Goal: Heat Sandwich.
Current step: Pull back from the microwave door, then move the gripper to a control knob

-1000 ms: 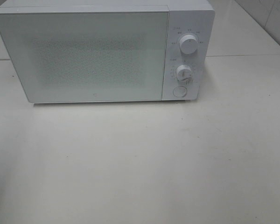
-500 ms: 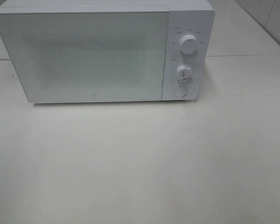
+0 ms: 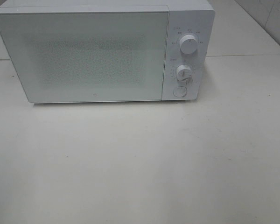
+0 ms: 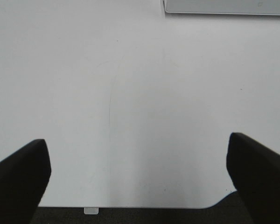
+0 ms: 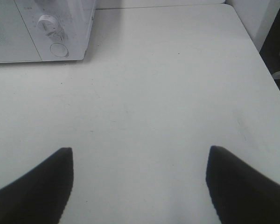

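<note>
1. Tabletop, off-white and faintly scuffed, is filling the near ground of the high view; nothing is lying on this stretch.
2. The left gripper is hovering over the table's near edge, its dark fingers spread wide with nothing between them; dark floor is showing just past that edge.
3. The right gripper is likewise standing wide apart and is gripping nothing.
4. Farther off, toward 11 o'clock in the high view, a white microwave is sitting on the table with its frosted door shut.
5. On its panel, at about 1 o'clock, an upper knob, a lower knob and a round button are lining up top to bottom.
6. The door is blocking any view inside, so where the sandwich is cannot be told.
7. Beyond, at 2 o'clock, a second tabletop is abutting the first, and a pale tiled wall is rising behind.
</note>
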`<move>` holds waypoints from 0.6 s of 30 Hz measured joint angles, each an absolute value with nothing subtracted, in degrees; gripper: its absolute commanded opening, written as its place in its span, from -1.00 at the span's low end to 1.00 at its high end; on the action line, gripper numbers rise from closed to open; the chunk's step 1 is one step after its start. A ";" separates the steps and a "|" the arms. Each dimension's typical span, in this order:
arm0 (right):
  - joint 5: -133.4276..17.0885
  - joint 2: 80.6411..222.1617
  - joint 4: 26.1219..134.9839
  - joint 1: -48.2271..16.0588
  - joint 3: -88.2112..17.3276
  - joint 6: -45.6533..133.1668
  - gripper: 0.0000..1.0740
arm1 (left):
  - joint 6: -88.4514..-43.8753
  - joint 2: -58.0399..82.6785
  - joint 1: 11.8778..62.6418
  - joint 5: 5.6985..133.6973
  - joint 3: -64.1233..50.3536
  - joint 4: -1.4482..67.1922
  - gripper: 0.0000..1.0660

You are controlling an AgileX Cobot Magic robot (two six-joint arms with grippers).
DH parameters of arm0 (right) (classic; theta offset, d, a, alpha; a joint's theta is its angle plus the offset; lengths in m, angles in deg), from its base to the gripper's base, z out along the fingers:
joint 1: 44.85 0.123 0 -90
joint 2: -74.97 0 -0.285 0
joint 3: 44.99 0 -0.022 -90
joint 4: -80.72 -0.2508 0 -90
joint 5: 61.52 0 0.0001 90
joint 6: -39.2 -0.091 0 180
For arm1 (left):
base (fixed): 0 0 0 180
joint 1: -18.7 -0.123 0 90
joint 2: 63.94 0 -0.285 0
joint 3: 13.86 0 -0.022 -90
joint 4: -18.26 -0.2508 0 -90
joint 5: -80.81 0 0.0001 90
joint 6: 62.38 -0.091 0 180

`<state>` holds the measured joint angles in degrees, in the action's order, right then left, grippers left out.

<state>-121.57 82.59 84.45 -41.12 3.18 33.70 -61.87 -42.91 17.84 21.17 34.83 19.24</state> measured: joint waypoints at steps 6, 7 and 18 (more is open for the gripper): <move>-121.57 82.59 84.45 -41.12 3.18 33.70 0.41 | -61.87 -46.07 17.84 21.17 34.83 19.24 0.82; -121.57 82.59 84.45 -41.12 3.18 33.70 0.41 | -61.87 -46.70 17.84 21.17 34.83 19.24 0.82; -121.57 82.59 84.45 -41.12 3.18 33.70 0.41 | -61.87 -56.26 17.84 21.17 34.83 19.24 0.82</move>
<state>-121.57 82.59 84.45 -41.12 3.18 33.70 -61.87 -56.26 17.84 21.17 34.83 19.24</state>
